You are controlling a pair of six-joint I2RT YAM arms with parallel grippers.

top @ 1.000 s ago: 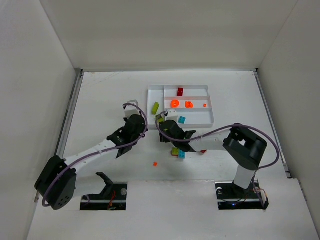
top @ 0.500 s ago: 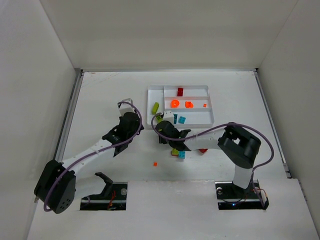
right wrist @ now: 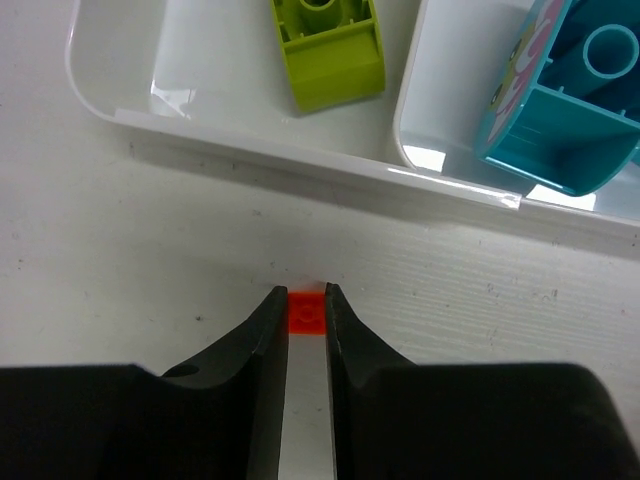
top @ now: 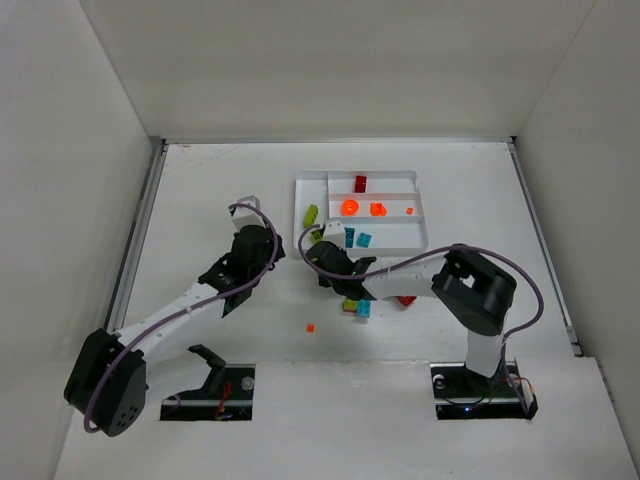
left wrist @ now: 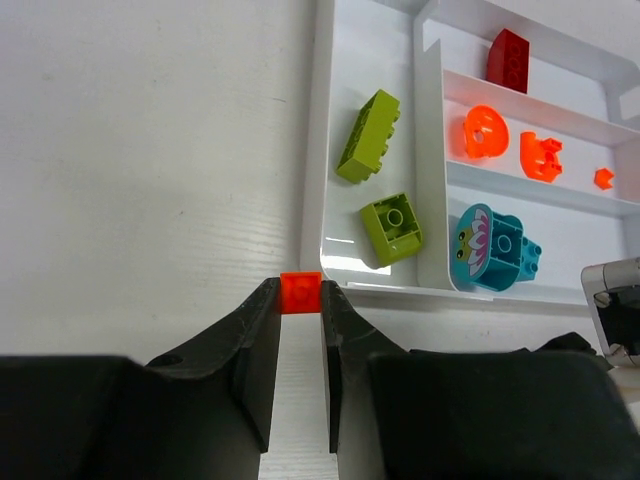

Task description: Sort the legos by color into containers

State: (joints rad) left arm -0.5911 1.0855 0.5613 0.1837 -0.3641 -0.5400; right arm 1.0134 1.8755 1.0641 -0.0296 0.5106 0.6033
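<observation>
Both jaws clamped, left on orange brick, right on orange tile, beside tray rim.

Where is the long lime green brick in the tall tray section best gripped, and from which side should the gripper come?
Take the long lime green brick across its narrow width, about mid-length, coming straight down from above. It lies slanted in the tall section of the tray, so turn the grip to match. Its long sides are parallel; the walls beside it look close.
</observation>
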